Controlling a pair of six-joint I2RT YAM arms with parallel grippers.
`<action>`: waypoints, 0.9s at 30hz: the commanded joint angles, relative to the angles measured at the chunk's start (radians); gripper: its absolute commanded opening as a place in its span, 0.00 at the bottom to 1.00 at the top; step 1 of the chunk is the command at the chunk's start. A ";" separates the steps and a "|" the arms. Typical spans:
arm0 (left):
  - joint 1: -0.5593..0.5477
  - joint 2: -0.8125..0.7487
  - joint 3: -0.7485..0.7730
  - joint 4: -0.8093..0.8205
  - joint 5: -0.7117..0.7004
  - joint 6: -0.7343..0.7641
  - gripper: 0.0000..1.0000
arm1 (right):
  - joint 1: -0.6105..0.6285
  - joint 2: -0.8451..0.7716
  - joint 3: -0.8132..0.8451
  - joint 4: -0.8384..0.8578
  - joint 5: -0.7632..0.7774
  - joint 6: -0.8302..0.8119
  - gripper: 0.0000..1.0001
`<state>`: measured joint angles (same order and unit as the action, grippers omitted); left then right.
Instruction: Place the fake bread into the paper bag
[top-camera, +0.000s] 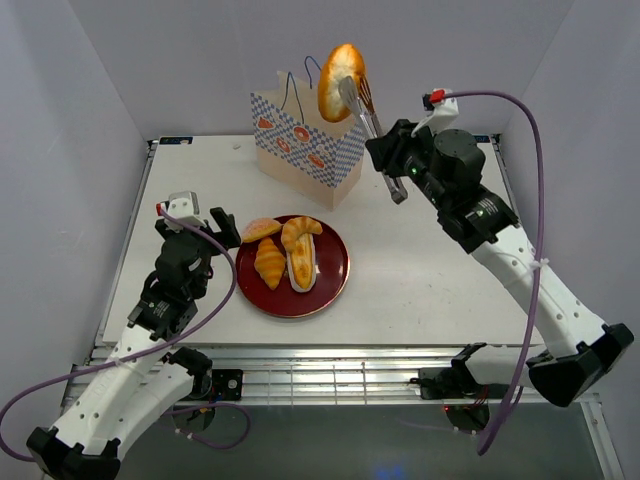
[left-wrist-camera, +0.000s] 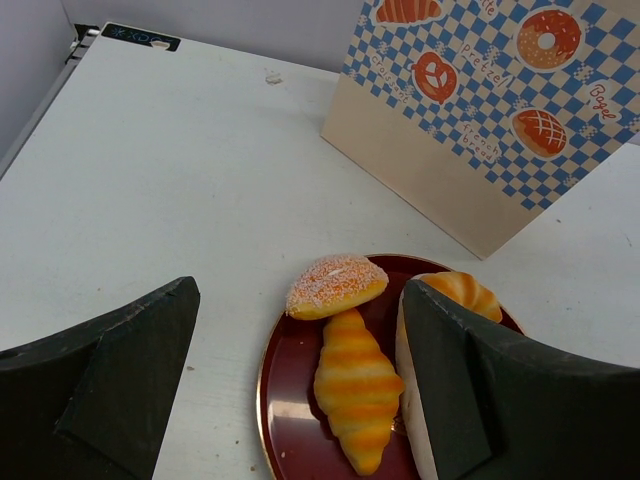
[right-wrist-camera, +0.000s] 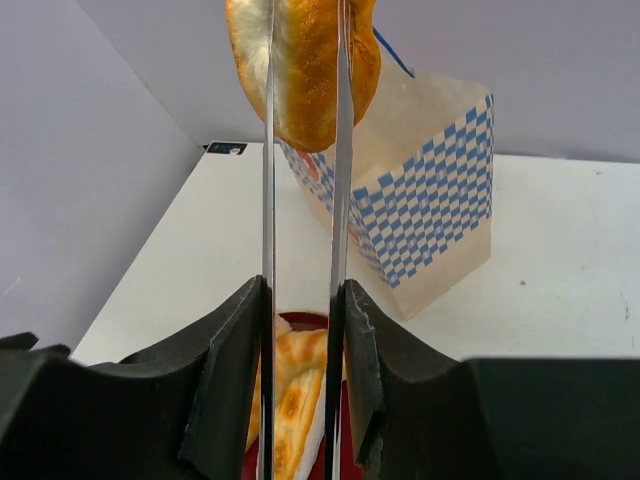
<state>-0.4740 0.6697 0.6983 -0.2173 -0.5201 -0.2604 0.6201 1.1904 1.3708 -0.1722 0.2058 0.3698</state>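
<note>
My right gripper (top-camera: 392, 160) is shut on metal tongs (top-camera: 365, 112), and the tongs pinch a golden-brown roll of fake bread (top-camera: 338, 80) high above the open top of the paper bag (top-camera: 305, 150). In the right wrist view the tongs' blades (right-wrist-camera: 268, 200) run up between my fingers to the roll (right-wrist-camera: 305, 70), with the bag (right-wrist-camera: 430, 210) behind it. The dark red plate (top-camera: 335, 275) holds a croissant (top-camera: 270, 262), a sugared bun (top-camera: 260, 230), a cream-topped loaf (top-camera: 303, 268) and another croissant (top-camera: 300, 232). My left gripper (top-camera: 205, 225) is open and empty just left of the plate, with the croissant (left-wrist-camera: 357, 385) and bun (left-wrist-camera: 335, 285) between its fingers' line of sight.
The bag (left-wrist-camera: 480, 130) stands upright at the back centre of the white table, with dark blue cord handles sticking up. The plate (left-wrist-camera: 290, 390) lies in front of it, near the left arm. Grey walls close in the left, right and back sides.
</note>
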 joint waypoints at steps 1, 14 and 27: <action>-0.005 -0.019 0.017 -0.002 0.019 -0.008 0.93 | -0.036 0.095 0.148 0.108 -0.064 -0.077 0.08; -0.011 -0.033 0.017 -0.002 0.032 -0.011 0.93 | -0.079 0.411 0.302 0.224 -0.097 -0.242 0.08; -0.014 -0.035 0.017 -0.002 0.032 -0.011 0.93 | -0.100 0.678 0.603 0.120 -0.304 -0.266 0.30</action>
<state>-0.4820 0.6456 0.6983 -0.2173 -0.5026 -0.2646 0.5171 1.8416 1.8427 -0.0853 -0.0082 0.1169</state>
